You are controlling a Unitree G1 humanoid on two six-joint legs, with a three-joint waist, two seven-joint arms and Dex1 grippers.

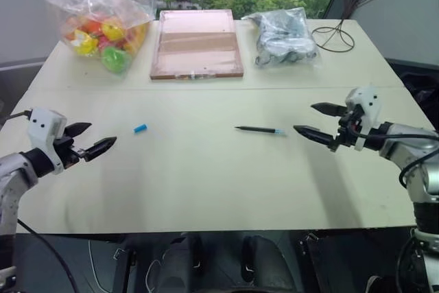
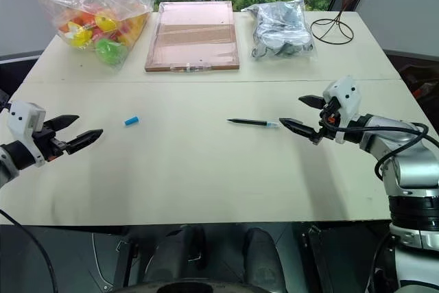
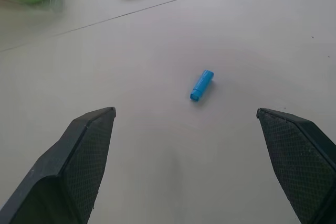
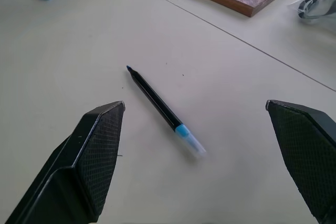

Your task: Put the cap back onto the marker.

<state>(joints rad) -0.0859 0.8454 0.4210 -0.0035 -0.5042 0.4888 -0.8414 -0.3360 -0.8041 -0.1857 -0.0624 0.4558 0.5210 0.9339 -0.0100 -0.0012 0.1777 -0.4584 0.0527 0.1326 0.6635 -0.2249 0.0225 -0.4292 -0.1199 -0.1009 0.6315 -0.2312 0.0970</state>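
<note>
On the pale table (image 1: 206,183), the marker (image 1: 259,130) lies uncapped near the middle, its blue cap (image 1: 140,128) well apart to the marker's left. Both the left gripper (image 1: 96,139) and right gripper (image 1: 317,123) hover with fingers spread wide, holding nothing.

A pale table (image 1: 206,183) carried three things along its far edge. Toward the far left corner sat a clear plastic bag (image 1: 99,15) stuffed with bright red, yellow and green toys. Just beside it, at the middle of the far edge, lay a flat pinkish wooden-framed board (image 1: 197,42). Farther right rested a smaller clear bag (image 1: 282,36) of dark and grey items. Near the far right corner, black cables (image 1: 337,32) looped on the tabletop.
</note>
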